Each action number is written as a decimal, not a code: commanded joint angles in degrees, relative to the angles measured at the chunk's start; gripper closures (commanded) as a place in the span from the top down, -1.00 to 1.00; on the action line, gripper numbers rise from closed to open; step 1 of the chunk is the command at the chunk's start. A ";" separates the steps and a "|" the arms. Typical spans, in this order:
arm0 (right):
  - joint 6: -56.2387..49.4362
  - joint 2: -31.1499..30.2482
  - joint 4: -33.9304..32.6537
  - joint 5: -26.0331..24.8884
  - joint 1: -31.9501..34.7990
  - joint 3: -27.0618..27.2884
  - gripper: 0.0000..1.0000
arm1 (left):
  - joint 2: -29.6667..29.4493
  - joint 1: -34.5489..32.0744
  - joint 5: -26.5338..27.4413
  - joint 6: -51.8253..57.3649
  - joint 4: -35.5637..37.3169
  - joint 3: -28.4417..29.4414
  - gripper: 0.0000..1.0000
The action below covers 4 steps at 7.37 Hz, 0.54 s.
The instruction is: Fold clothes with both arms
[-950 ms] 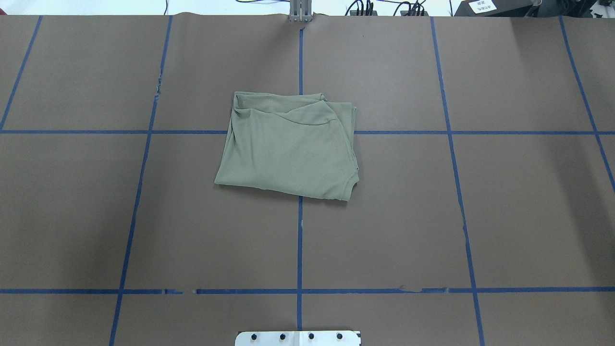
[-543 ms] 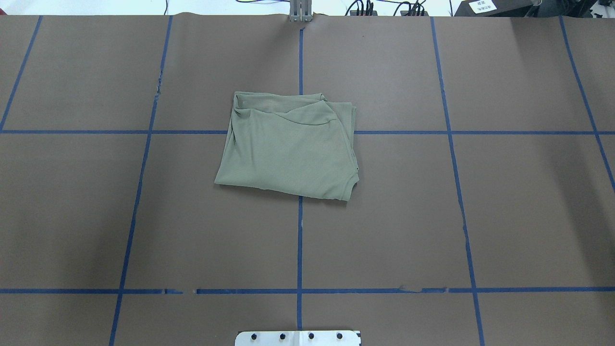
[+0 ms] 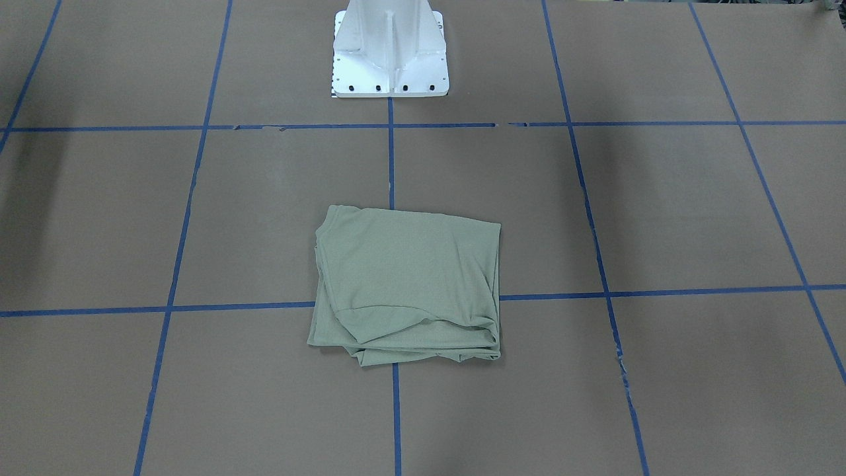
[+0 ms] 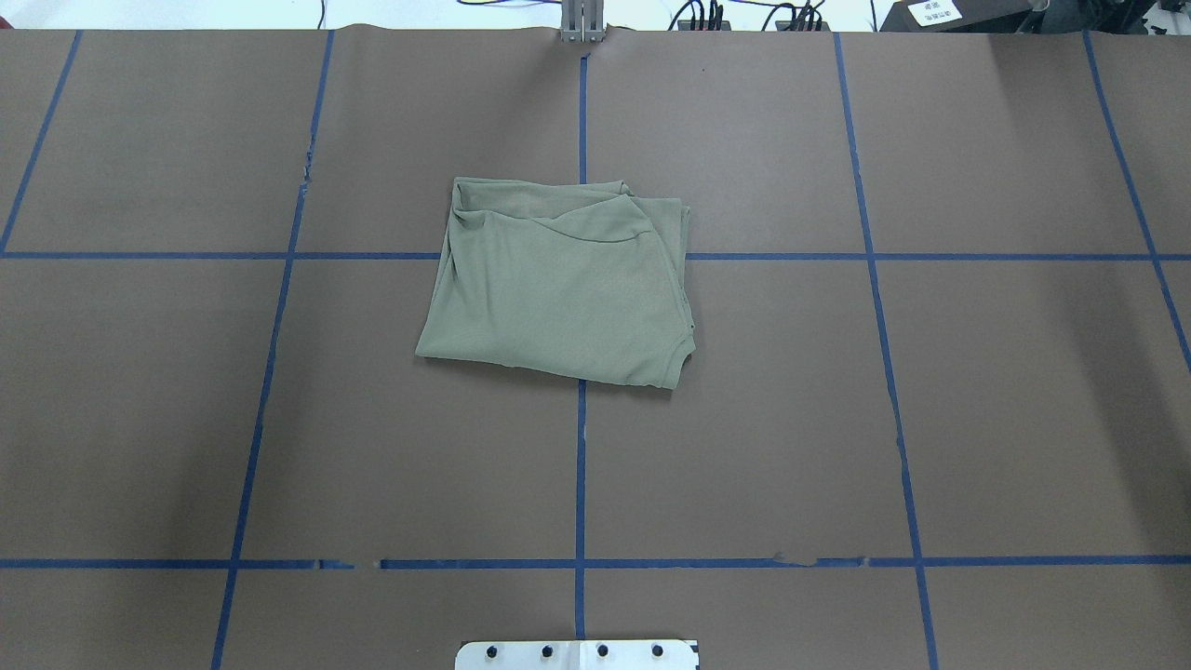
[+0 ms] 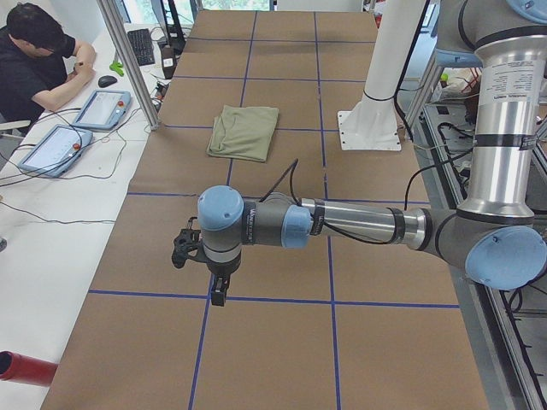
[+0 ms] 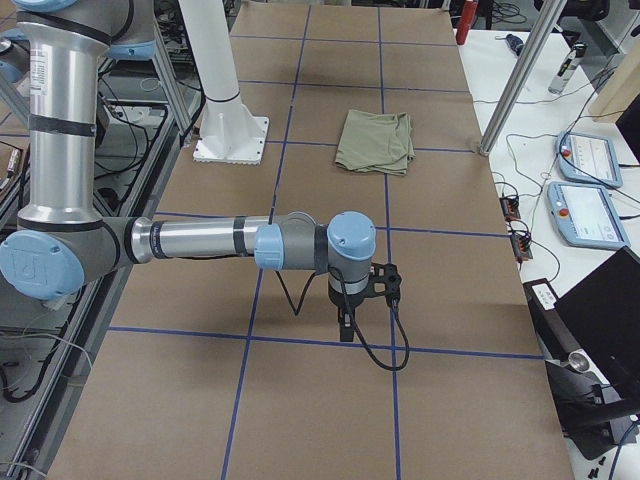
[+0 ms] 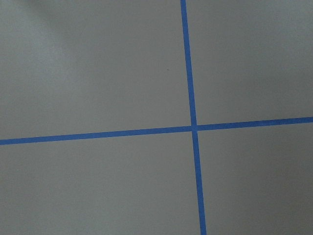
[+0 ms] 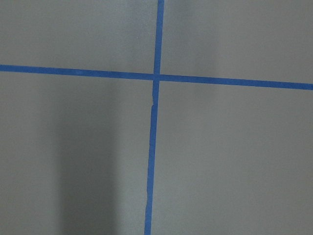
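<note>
While I watch from the overhead camera, the table [image 4: 140, 419] shows as brown paper marked into large squares by blue tape [image 4: 581, 465]. Near its middle lies the sage-green shirt [image 4: 558, 284], folded into a rough square and flat on the paper, right over the crossing of the centre tape line and the far cross line. At the near edge I see the white base plate of the pedestal [image 4: 577, 654].

From the camera at the table's left end, a white desk runs along the far side. A person [image 5: 38, 51] in a dark top sits there, with a keyboard [image 5: 141, 47] and two teach pendants [image 5: 102, 108] just beside. The shirt [image 5: 244, 132] lies further down the table, near the pedestal [image 5: 370, 128].

My left arm [image 5: 342, 224] stands upright at the robot's side, bends at the elbow, and runs level across the table. Its wrist turns the left gripper [image 5: 219, 292] straight down above a tape line, well apart from the shirt. I cannot tell whether its jaws are parted or closed; its wrist camera gives only paper and a tape crossing [image 7: 193, 128].

My right arm [image 6: 200, 240] mirrors that pose at the other end. The right gripper [image 6: 345, 325] points down over the paper, also well apart from the shirt [image 6: 375, 142]. I cannot tell its jaw state either.
</note>
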 commanded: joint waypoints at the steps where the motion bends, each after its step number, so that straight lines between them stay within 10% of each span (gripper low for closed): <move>1: 0.01 0.00 0.02 0.09 0.00 -0.04 1.00 | 0.55 0.13 -0.23 0.17 -0.10 -0.96 1.00; 4: 0.10 0.00 0.10 0.18 0.00 0.05 1.00 | 0.99 0.13 -0.40 0.26 -0.19 -1.40 1.00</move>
